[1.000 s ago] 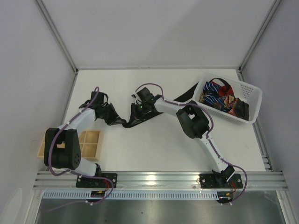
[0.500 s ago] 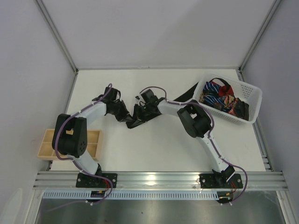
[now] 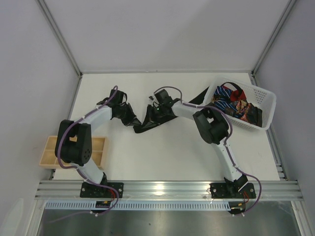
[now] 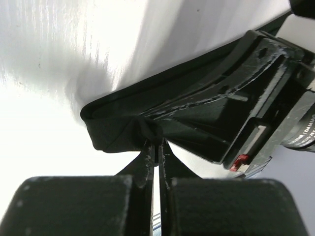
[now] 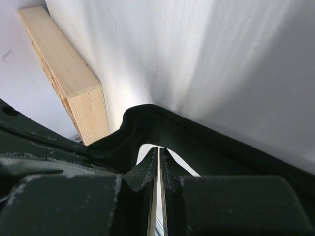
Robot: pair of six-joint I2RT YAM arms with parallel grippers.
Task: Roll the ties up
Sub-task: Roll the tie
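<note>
The left arm [image 3: 74, 145] covers part of the pale wooden compartment tray [image 3: 47, 151]; the right arm [image 3: 187, 110] hides much of the plain black fabric necktie [image 3: 140, 129].

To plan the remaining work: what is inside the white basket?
The white basket holds a heap of ties: blue-white striped, red, brown patterned. Those underneath are covered, so their number cannot be told.

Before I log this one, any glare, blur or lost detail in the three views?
Top view: even light, sharp, though the black tie shows no detail on the white table. Left wrist: table blown out at lower left, left gripper soft near the lens. Right wrist: right gripper blurred likewise, wooden box crisp.
</note>
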